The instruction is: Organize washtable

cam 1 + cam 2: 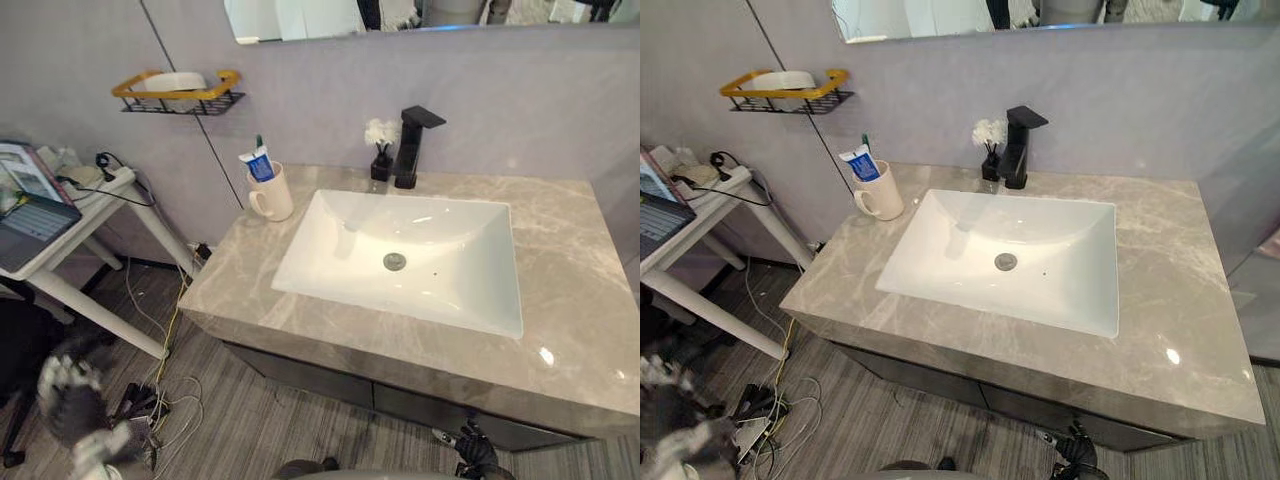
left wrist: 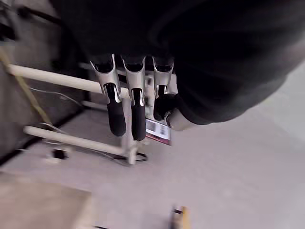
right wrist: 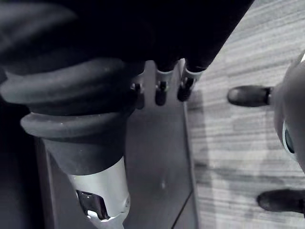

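We see the cream mug upright at the back left corner of the countertop, beside the sink, with its handle toward the front left. The toothpaste tube in it stands nearly upright, leaning slightly left. Our left hand hangs low, fingers straight and slightly apart. The right hand, below the counter edge, seems loosely extended and empty.

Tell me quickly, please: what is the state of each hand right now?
Left hand: open, fingers straight, holding nothing.
Right hand: open, holding nothing.

A bathroom: marble washtable, white sink, black faucet.
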